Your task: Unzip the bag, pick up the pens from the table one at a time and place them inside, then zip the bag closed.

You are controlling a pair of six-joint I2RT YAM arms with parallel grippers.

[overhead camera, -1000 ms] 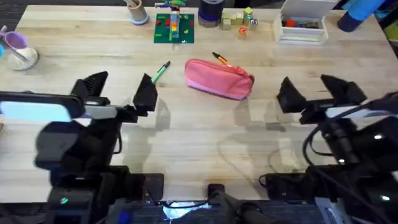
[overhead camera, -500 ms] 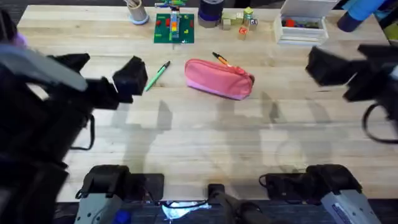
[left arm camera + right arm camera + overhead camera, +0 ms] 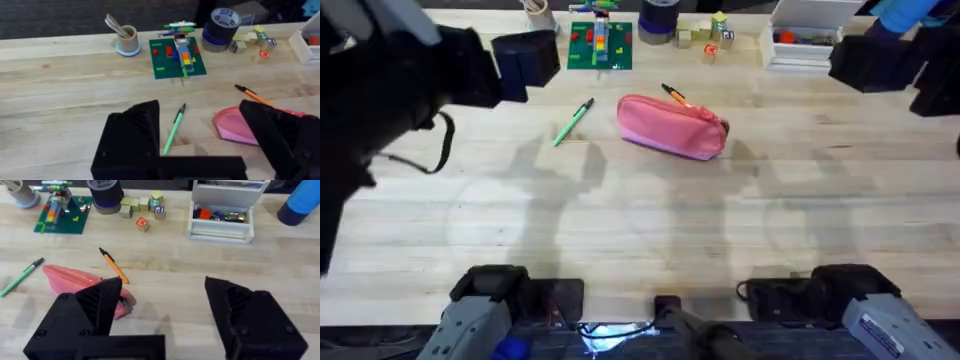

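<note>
Lying between both raised claws, pink bag, left claw spread, right claw spread

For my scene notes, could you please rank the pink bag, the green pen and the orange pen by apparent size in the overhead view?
1. Pink bag, clearly largest.
2. Green pen.
3. Orange pen, though the bag may hide part of it, so the pens' order is unsure.

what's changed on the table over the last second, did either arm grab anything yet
Both arms rose and swung outward and toward the table's far side: the left gripper to the far left, the right gripper to the far right. Both are open and hold nothing. The bag, green pen and orange pen have not moved.
</note>
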